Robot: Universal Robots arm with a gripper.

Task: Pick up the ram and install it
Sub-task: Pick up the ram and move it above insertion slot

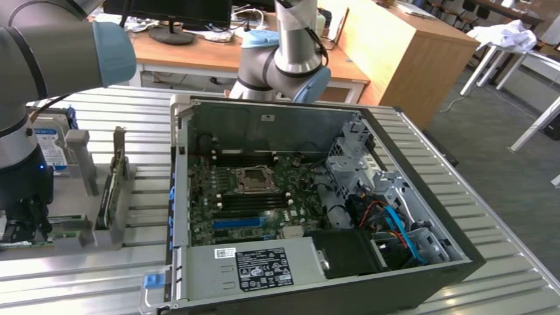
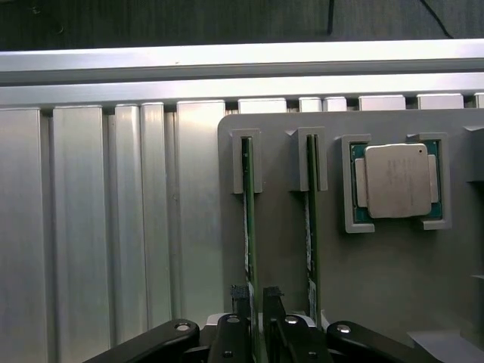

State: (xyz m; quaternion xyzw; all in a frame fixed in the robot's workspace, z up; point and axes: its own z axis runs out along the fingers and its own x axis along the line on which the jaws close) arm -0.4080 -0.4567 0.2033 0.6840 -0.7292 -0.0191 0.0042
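Observation:
Two rams stand on edge in slots of a grey holder tray [image 2: 378, 280]. My gripper [image 2: 255, 296] is down over the middle part of one ram [image 2: 247, 219], a thin green stick. One black finger sits on each side of this ram, and a small gap shows on one side, so the jaws stand open around it. The second ram [image 2: 310, 212] stands parallel, one slot over. In the exterior view, my gripper [image 1: 22, 220] hangs low at the far left, beside the open computer case [image 1: 175, 197] with its motherboard [image 1: 249, 197].
A processor chip [image 2: 397, 180] lies in a pocket of the same tray, beyond the second ram. A blue-labelled hard drive [image 1: 52, 151] and grey fixtures [image 1: 118, 190] stand between my arm and the case. The ribbed metal table [image 2: 98, 227] carries everything.

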